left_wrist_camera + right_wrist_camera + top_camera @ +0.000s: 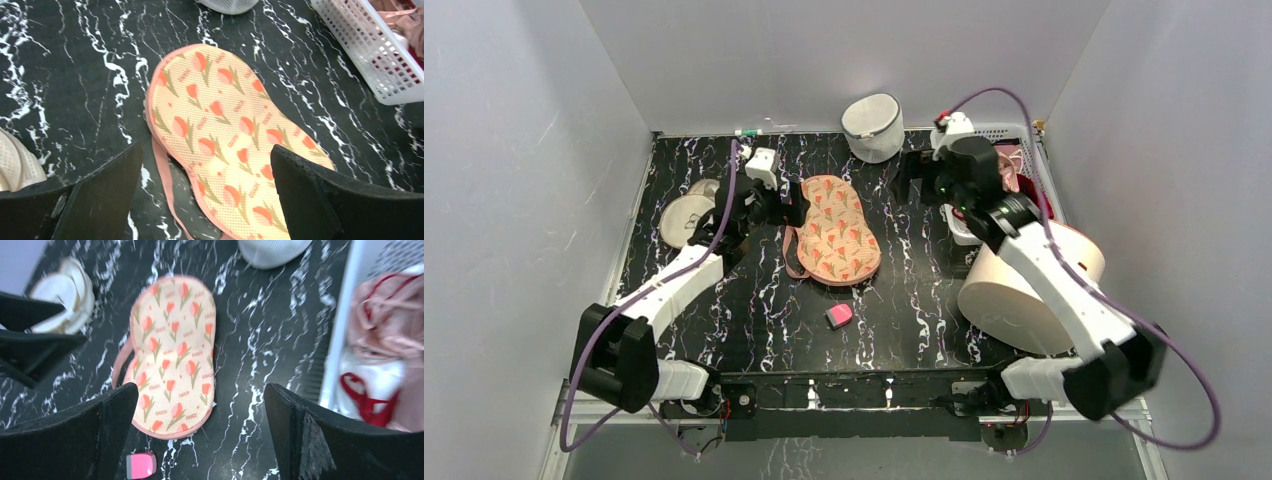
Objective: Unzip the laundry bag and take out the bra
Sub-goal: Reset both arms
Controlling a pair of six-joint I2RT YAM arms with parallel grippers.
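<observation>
The laundry bag [836,232] [220,130] [172,355] lies flat on the black marble table, a peach peanut shape with orange tulip print; its pink loop strap [160,170] trails off the left edge. Whether its zip stands undone I cannot tell. My left gripper [791,205] [205,155] hangs open just over the bag's left side, nothing between its fingers. My right gripper [912,176] [200,390] is open and empty, high above the table between bag and basket. The bra [382,322] [402,17], glossy pale pink, lies in the white basket among other garments.
The white lattice basket [1027,135] [370,55] stands at the back right, with a dark red strap [367,400] inside. A white mesh cylinder bag [872,127] is behind the printed bag, a cream round pouch [686,212] at left, a pink block [839,316] in front, a large beige drum [1014,295] at right.
</observation>
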